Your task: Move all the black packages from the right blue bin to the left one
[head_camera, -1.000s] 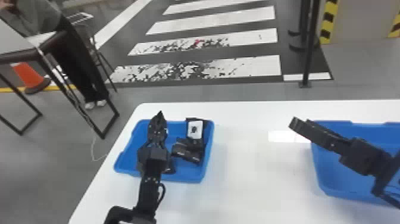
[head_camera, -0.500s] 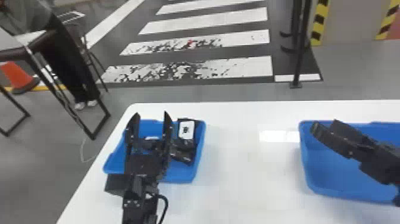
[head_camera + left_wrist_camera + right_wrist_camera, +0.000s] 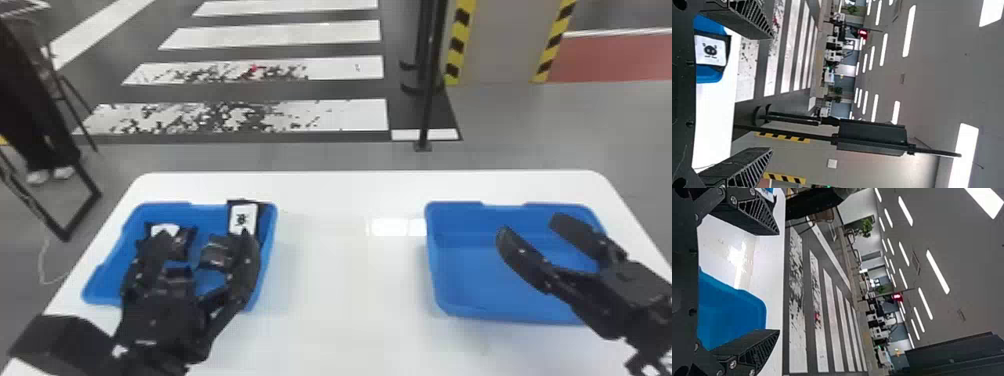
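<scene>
The black packages (image 3: 217, 252) that I can make out lie in the left blue bin (image 3: 205, 215), in the lower left of the head view; overlap and the arm make an exact count impossible. One, with a white label (image 3: 243, 220) facing the camera, sits in the bin's upper right corner, seemingly propped by the wall beside it. The others lie loosely at differing angles, as if dropped rather than arranged, which is enough for a task that asks only for the right bin.

The left gripper (image 3: 204, 239) is over that bin, its fingers spread wide with nothing between them. That opening would suit a release, or backing off without dragging a package along.

The right gripper (image 3: 532, 228) is above the right blue bin (image 3: 475, 280), at the right of the frame. Its fingers are also apart and hold nothing, perhaps kept there in case another pick is needed.

The two bins stand well apart on the white counter (image 3: 345, 300), one for each arm, so a package must be carried across. The transfer looks about finished. Next, I would lift the left gripper straight up, though its fingers are already well clear of the propped package and the rim.
</scene>
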Available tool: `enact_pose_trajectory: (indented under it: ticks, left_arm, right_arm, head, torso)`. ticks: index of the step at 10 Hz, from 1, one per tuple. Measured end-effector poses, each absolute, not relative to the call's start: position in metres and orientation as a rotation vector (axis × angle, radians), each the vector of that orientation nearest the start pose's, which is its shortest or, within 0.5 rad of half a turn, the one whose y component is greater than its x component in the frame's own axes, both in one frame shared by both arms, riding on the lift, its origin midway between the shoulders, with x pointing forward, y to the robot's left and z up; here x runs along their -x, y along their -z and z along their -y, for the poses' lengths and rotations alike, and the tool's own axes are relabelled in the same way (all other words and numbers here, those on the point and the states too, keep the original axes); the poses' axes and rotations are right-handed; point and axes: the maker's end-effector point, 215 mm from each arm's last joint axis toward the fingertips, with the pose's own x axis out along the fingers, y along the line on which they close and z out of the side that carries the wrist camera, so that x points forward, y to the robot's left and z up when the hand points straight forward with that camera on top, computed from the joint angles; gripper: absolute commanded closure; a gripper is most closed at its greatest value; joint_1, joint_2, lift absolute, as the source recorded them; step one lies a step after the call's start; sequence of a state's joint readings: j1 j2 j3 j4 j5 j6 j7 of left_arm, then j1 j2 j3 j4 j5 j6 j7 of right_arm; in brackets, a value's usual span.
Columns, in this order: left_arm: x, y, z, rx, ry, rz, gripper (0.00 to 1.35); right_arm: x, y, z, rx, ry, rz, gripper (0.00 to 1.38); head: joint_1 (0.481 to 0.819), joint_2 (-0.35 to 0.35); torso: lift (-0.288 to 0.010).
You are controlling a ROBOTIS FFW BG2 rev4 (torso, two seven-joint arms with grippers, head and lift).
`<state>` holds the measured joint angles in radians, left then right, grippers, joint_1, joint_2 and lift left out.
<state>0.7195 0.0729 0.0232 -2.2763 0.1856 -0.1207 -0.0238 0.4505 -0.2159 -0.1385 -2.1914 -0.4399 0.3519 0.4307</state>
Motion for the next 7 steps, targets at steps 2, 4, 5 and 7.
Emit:
enact_pose_trajectory:
  ticks: [2,4,5,7]
  left_arm:
    - [-0.379,0.265,-0.241,0.056,0.010,0.081,0.00]
    - [-0.371,0.271,-0.250,-0.019,-0.046,0.058,0.00]
    - [-0.370,0.269,-0.247,-0.030,-0.043,0.065,0.00]
    - [-0.368,0.253,-0.242,-0.028,-0.035,0.118,0.00]
  right_arm:
    - [-0.420,0.289,0.217,-0.103,-0.377,-0.102,0.16]
    - [-0.399,0.296,0.232,-0.090,-0.318,-0.118,0.16]
    - [-0.394,0.301,0.233,-0.097,-0.312,-0.127,0.16]
    - [-0.392,0.297,0.228,-0.098,-0.320,-0.117,0.16]
  head:
    - [0.695,0.035]
    - [0.695,0.027]
    - [0.695,0.022]
    - [0.695,0.022]
  torso:
    - [-0.132]
    - [-0.132]
    - [-0.132]
    - [-0.132]
